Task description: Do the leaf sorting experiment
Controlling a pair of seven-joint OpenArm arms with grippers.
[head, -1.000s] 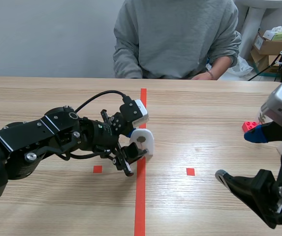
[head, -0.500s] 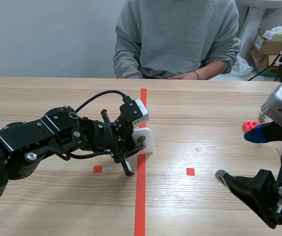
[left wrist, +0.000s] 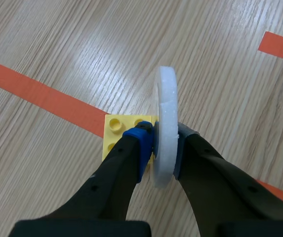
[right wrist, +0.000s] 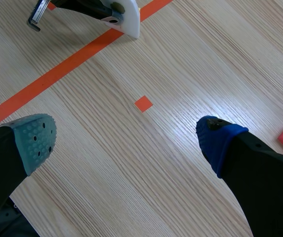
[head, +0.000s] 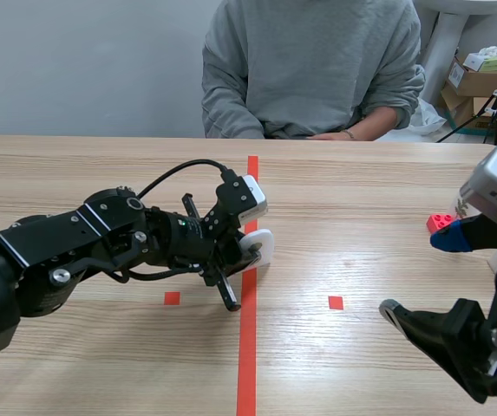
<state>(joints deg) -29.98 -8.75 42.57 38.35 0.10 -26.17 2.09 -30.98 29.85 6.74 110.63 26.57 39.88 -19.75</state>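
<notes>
The left end effector point(left wrist: 163, 140) is closed on a thin white disc point(left wrist: 165, 98), which stands on its edge between the two fingers, so this end effector is not empty. One blue pad point(left wrist: 141, 140) presses one face of the disc and the other finger presses the opposite face. I judge that the step in hand is the grasp of this disc, with the lift and carry not yet done. Leaf pictures show on white pieces at the right edge of the scene view, so the disc seems to be the piece to sort.

The next move calls for a firm hold and a straight rise, because the disc is thin and can turn or slip between the pads. I cannot tell if its lower edge touches the counter point(head: 361, 186).

A yellow brick point(left wrist: 115, 129) lies just beside the disc, partly under the blue pad, and it sits against the long tape line point(head: 247, 347). It could be pushed when the arm moves. In the scene view the disc is also at this tape line, on the side of the right arm.

The right end effector point(right wrist: 126, 136) hangs wide apart and holds nothing, well apart from the tape line. A red brick point(head: 440, 222) lies even farther from the line on that side. A person point(head: 309, 69) sits at the far end of the tape line
</notes>
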